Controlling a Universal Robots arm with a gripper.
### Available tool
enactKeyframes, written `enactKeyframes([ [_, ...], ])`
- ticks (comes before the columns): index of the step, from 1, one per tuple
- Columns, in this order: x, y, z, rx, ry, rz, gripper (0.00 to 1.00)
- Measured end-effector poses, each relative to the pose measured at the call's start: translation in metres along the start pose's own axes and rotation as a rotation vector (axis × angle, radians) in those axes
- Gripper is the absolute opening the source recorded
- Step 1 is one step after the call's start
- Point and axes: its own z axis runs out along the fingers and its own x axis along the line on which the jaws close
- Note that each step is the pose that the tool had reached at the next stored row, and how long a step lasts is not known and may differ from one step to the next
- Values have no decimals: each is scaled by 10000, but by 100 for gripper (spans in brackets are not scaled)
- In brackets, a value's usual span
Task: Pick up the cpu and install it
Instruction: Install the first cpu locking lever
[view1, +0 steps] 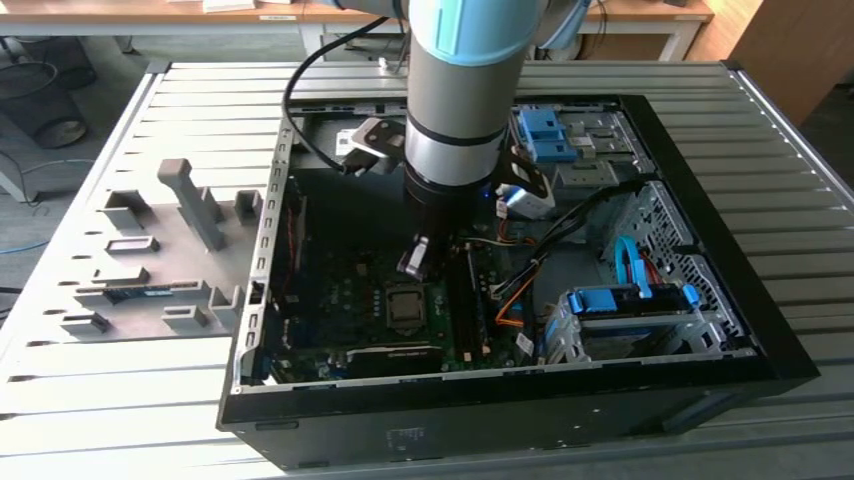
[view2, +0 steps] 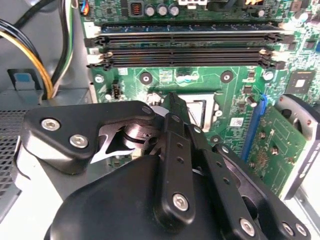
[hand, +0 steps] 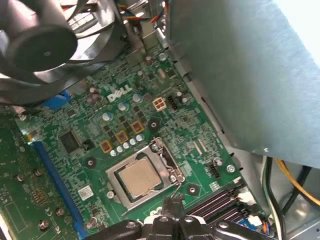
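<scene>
Standing open on the slatted table (view1: 134, 420) in the exterior view, the computer case (view1: 747, 330) holds the motherboard (view1: 347, 300), above which the gripper (view1: 414, 262) is hung, while in the first wrist view the cpu (hand: 140, 178) is seen seated in its socket (hand: 167, 160), and in the second wrist view the claw is seen closed.

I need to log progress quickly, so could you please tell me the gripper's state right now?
Gripper: over the motherboard, beside the cpu seated in its socket; holding nothing visible; closed.

The arm (view1: 457, 90) is reaching straight down, its gripper (view1: 415, 258) hanging with fingers (view2: 176, 150) pressed together, holding nothing.
</scene>
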Motion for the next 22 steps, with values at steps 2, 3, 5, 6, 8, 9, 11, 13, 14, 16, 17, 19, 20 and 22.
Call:
enactKeyframes([
  [2,22,-12,5,2,1,-54,10],
  [3,35,-19,8,3,2,-79,10],
  [5,53,-31,16,4,6,-127,10],
  [6,60,-35,20,6,12,-149,10],
  [8,74,-44,28,12,29,-195,10],
  [9,81,-48,31,18,38,-218,10],
  [11,92,-55,37,33,64,-262,10],
  [13,100,-60,42,58,105,-306,10],
  [14,106,-64,43,74,132,-325,10],
  [16,117,-70,45,107,192,-359,10],
  [17,122,-73,47,126,223,-376,10],
  [19,129,-78,50,167,292,-409,10],
  [20,133,-80,51,190,331,-428,10],
  [22,141,-85,53,240,418,-466,10],
])
